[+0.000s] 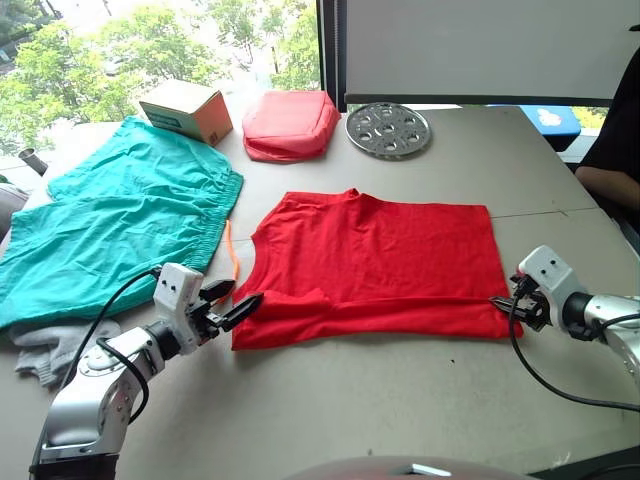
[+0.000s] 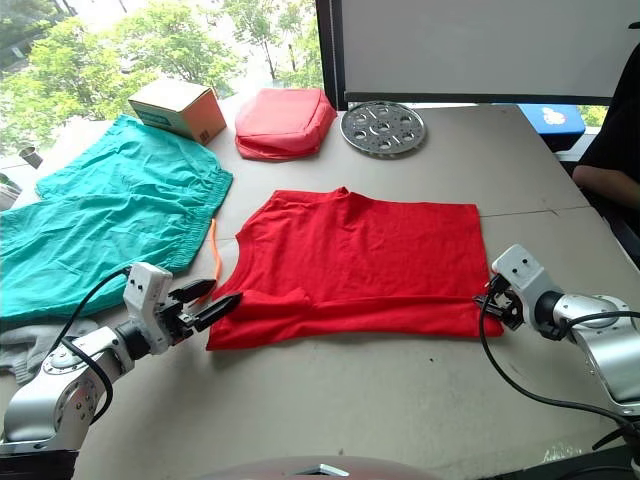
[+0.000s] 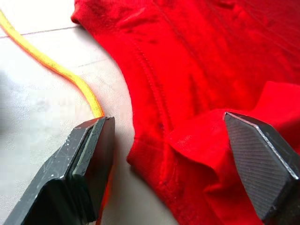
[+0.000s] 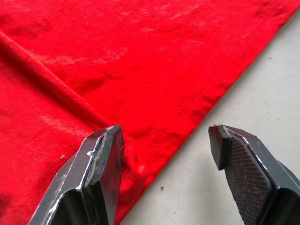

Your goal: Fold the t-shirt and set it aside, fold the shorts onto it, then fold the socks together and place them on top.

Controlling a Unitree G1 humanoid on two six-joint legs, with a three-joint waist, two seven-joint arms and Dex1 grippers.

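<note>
**Gripping the near corners for the next fold**

Folding the t-shirt [image 1: 375, 265] is the step in hand, and you have both grippers poised at its near edge. It lies flat in the middle of the table [image 1: 400, 400], already doubled over along a seam line near the front. The shorts [image 1: 110, 225] are spread to its left, their orange drawstring [image 1: 232, 250] trailing toward the shirt, and the socks [image 1: 45, 350] peek out at the shorts' near edge.

Your left gripper [image 1: 232, 302] stands wide open and empty at the near-left corner; the wrist view shows one finger on bare table beside the drawstring and the other over the folded cloth. Slide forward so both layers sit between the fingers, and keep the drawstring out of the bite.

Your right gripper [image 1: 508, 300] is likewise spread and holding nothing, straddling the near-right edge. Push in a little deeper before closing, since a shallow pinch on thin cloth will likely slip.

Close both together, lift evenly, and carry the edge straight away from you.
</note>
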